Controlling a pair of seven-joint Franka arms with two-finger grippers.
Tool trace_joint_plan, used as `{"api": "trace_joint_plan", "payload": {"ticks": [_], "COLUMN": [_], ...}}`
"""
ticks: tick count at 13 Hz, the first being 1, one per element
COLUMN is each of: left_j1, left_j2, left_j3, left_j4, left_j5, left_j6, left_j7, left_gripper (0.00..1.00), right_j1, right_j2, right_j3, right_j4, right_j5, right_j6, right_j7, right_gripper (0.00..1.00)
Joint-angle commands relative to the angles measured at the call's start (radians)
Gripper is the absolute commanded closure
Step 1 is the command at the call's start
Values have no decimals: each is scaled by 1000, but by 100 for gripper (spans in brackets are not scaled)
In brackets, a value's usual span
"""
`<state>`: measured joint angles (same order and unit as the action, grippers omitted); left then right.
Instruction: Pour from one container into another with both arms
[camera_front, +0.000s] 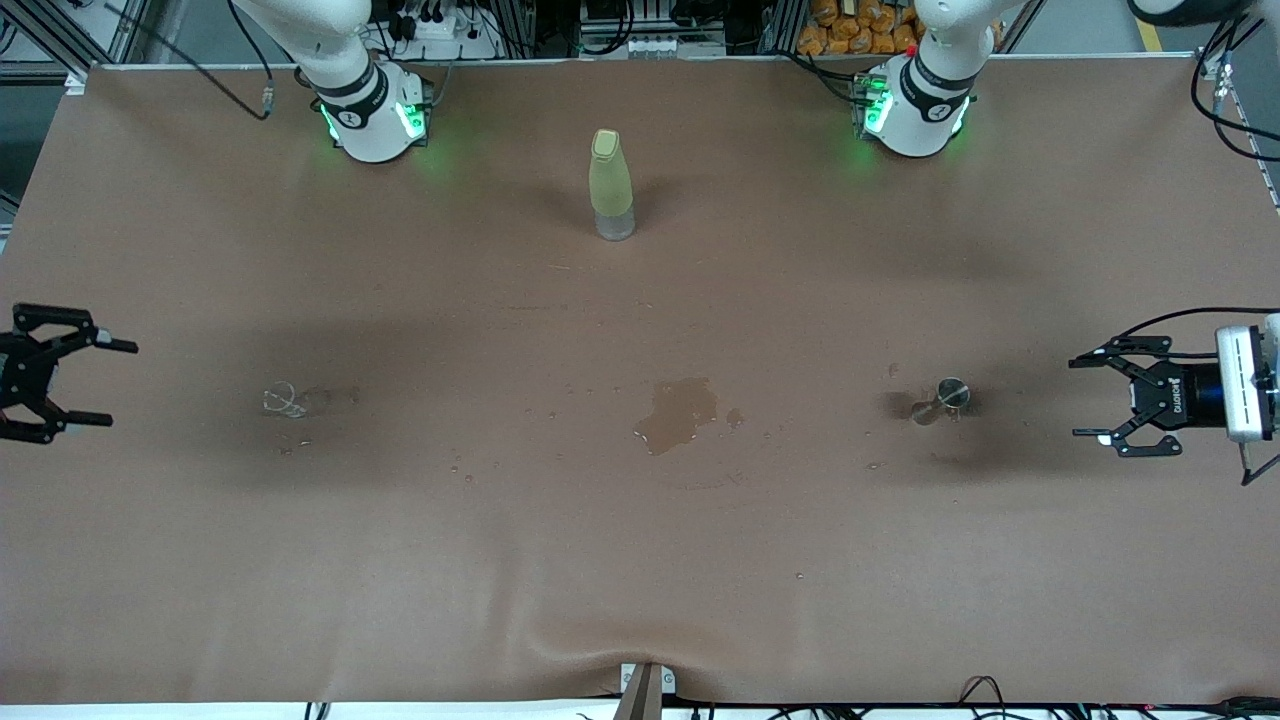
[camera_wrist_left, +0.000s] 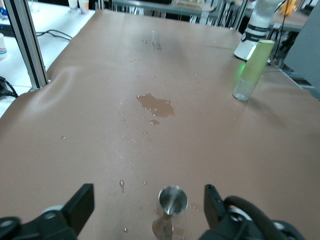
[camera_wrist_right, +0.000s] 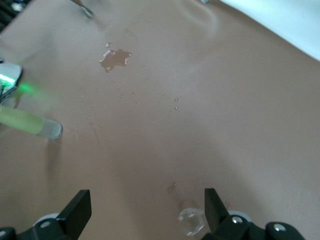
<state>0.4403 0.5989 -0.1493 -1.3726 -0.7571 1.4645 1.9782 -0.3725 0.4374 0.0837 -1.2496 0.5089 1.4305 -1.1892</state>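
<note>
both pincers spread wide, holding nothing. left pincer (camera_front: 1110, 407) lined up beside metal cup (camera_front: 951, 392), right pincer (camera_front: 88, 380) aimed at small glass (camera_front: 283, 401). puddle (camera_front: 678, 412) between them on surface (camera_front: 400, 560), bottle (camera_front: 610, 185) standing farther up.

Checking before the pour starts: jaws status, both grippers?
Left gripper: open, holding nothing, beside the metal cup.
Right gripper: open, holding nothing, beside the clear glass.

The left gripper (camera_front: 1095, 398) hangs tilted with fingers spread wide; the right gripper (camera_front: 100, 382) likewise, fingers apart.
</note>
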Motion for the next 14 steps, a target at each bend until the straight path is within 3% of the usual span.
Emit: {"api": "trace_joint_plan", "payload": {"ticks": [1,4,8,10,14], "left_j1": [-40,-81,-152,-189,-225], "left_j2": [-94,-172,-238,-255,-264], "left_j3": [0,-1,-3,-1,-4], "left_j4": [-26,-33,-31,-29,-25], "left_j5": [59,149,388,487,542], "left_j6": [54,83,178,217,218], "left_j7": [-93,-322,-634,-860,-1434], "left_gripper": [0,0,0,0,0], "right_j1": [37,99,202,213,349], "right_j2": [-80,-133,-238,-279,-316], "right_j3": [-7,-7,-16,-27,-168], "right_j4": [-47,-50,-115,-152,-179], "right_j5": [-64,-131,-251,-263,-404], "right_j6": [7,11,42,41,65], "right_j7": [167,462,753,945,1062], "right_gripper": [0,0,0,0,0]}}
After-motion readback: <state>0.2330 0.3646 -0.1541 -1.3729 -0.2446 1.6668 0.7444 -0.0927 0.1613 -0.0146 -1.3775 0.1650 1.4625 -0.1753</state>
